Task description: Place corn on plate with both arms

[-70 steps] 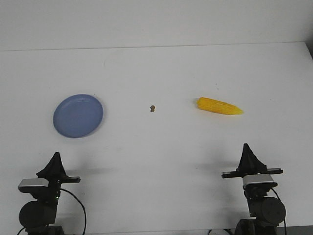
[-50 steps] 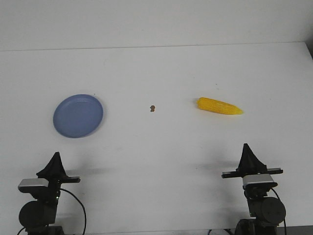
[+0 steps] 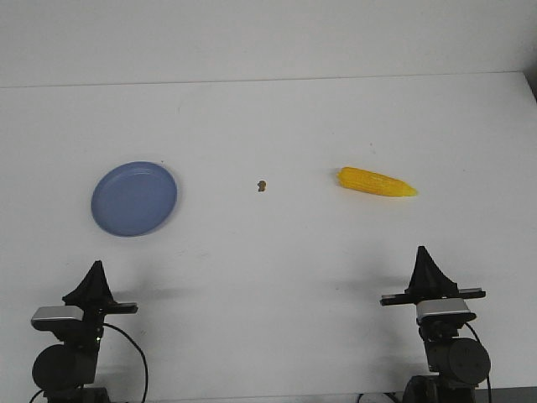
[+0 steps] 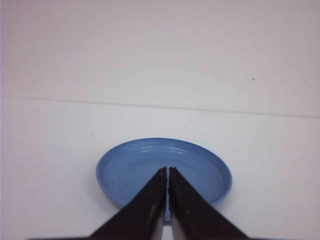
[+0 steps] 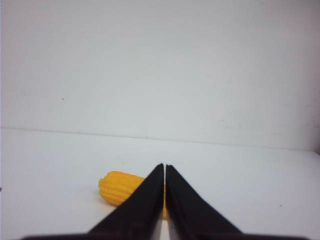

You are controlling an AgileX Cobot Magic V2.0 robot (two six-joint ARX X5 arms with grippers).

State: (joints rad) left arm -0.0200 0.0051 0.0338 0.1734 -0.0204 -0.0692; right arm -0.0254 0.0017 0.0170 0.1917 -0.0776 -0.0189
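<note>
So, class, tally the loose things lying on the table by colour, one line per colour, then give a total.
Blue: 1, the plate
Yellow: 1, the corn
Brown: 1, a tiny speck
Total: 3

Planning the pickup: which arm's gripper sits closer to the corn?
The right gripper: the corn lies just ahead of it, while the left gripper faces the plate.

Bright, even, diffuse light; faint soft shadows; slightly soft wrist views.
</note>
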